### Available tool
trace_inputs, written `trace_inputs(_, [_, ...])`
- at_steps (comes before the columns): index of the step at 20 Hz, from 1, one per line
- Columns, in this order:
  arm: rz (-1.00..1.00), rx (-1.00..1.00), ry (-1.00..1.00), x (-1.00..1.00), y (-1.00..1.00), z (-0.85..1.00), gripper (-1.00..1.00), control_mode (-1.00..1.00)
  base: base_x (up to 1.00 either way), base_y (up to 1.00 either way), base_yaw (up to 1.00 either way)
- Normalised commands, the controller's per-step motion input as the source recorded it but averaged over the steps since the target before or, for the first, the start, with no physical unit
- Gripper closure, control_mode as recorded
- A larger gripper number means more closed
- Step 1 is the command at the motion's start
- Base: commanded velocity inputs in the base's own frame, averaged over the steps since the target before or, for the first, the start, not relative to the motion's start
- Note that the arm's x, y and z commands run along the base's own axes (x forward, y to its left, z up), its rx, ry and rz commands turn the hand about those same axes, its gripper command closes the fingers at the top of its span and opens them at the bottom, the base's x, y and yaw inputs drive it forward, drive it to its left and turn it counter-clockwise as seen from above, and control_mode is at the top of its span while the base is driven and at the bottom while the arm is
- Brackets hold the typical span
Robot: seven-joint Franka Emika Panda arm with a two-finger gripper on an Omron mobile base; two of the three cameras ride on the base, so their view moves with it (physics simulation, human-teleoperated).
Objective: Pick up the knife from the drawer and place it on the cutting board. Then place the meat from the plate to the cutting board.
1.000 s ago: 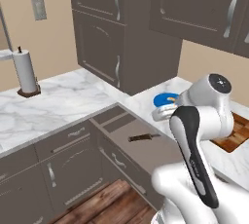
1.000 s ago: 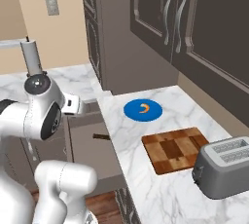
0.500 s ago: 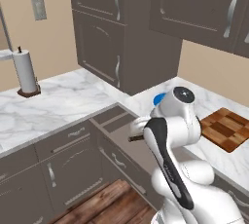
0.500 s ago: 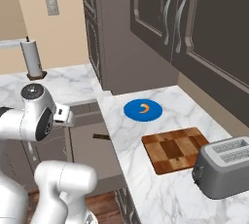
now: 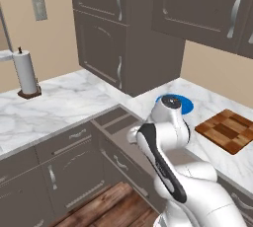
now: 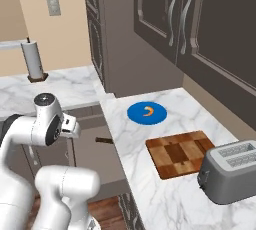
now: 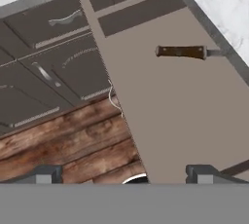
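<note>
The knife (image 7: pixel 181 51) lies in the open drawer (image 7: pixel 170 116) near its far right side, its dark handle showing and its grey blade running under the counter edge. My gripper (image 7: pixel 121 175) hangs above the drawer's front part, open and empty, well short of the knife. From the right base view the knife handle (image 6: pixel 104 140) shows in the drawer (image 6: pixel 92 154) beside my arm. The blue plate (image 6: pixel 146 112) carries the orange meat (image 6: pixel 147 111), and the checkered cutting board (image 6: pixel 180 153) lies just in front of it. My arm covers part of the plate (image 5: pixel 186 104); the cutting board (image 5: pixel 227 130) lies to its right.
A grey toaster (image 6: pixel 230 171) stands right of the board. A paper towel holder (image 5: pixel 25 73) stands on the left counter. Closed drawer fronts and cabinet doors (image 7: pixel 48 72) lie left of the open drawer, above a wooden floor (image 7: pixel 82 145). Dark wall cabinets (image 6: pixel 190 29) hang above the counter.
My arm has swung left and down from over the counter to above the open drawer, now hiding the knife in the left base view. The jaws stayed open.
</note>
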Motion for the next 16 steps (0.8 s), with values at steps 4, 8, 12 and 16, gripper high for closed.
trace_inputs(4, [0.00,-0.07,0.05,0.15,0.21,-0.45,-1.00,-1.00,0.00,0.00,0.00])
trace_inputs(8, [0.00,-0.09,0.04,0.14,0.24,-0.44,-1.00,-1.00,0.00,0.00,0.00])
trace_inputs(12, [0.01,-0.02,0.15,0.31,0.06,-0.39,-1.00,-1.00,0.00,0.00,0.00])
trace_inputs(16, [0.05,0.00,0.17,0.38,0.00,-0.36,-1.00,-1.00,0.00,0.00,0.00])
